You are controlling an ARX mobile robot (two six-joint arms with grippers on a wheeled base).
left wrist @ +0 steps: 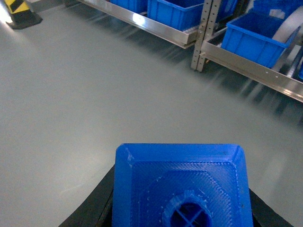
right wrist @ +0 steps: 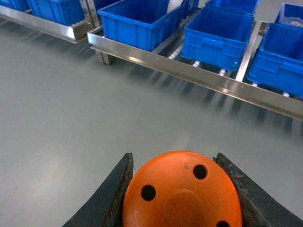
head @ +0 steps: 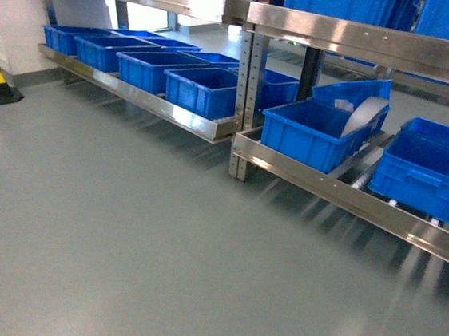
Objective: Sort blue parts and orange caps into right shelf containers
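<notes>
The left gripper [left wrist: 182, 208] clamps a blue part [left wrist: 182, 184] and the right gripper [right wrist: 182, 194] an orange cap [right wrist: 182, 191] (both probably light, rigid, smooth-sided), each held across its sides.

Even, cool indoor light, fairly bright. Head view soft throughout; grey floor [head: 160, 249] shows streaky, smeared reflections below the steel shelf rail [head: 349, 201], worst toward the lower right. Glare hot spot on the upper shelf beam [head: 201, 3]; a daylight patch blows out behind the far crates [head: 144, 17]. Left wrist view: blue part [left wrist: 182, 184] close but fairly sharp, print layers readable; background rail streaked. Right wrist view: orange cap [right wrist: 182, 191] sharp, a bright glint on the rail [right wrist: 232, 85], faint floor sheen.
</notes>
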